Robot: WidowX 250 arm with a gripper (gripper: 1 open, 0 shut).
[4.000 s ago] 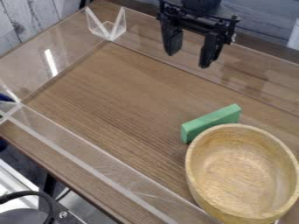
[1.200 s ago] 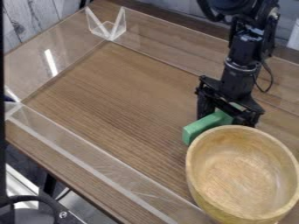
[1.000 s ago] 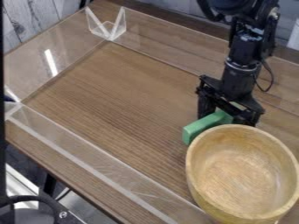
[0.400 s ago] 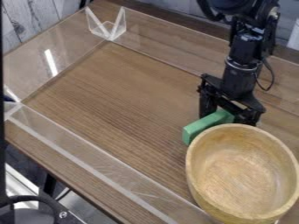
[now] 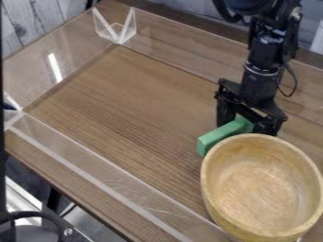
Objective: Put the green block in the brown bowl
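Your black end effector (image 5: 248, 115) pointed straight down over the far end of the small bright green rectangular block (image 5: 222, 134), with its jaws spread wide and one dark finger (image 5: 224, 104) standing on each side of the bar. It had not clenched yet; the block rested on the wood-grain tabletop (image 5: 120, 104), unheld. The block's near end sat just beside, perhaps touching, the thick rim of the large round light-tan wooden bowl (image 5: 262, 181), which was empty.

The step in hand looked like the grasp itself. To do it well, you wanted the fingers low enough that the pads met the block's long side faces rather than skimming its top edges. You were gripping toward one end, not the middle, so the block was likely to tip as it left the tabletop; shifting slightly toward the bowl before clenching would have balanced it better. After that, a clean lift above the rim was needed before carrying it over the hollow.
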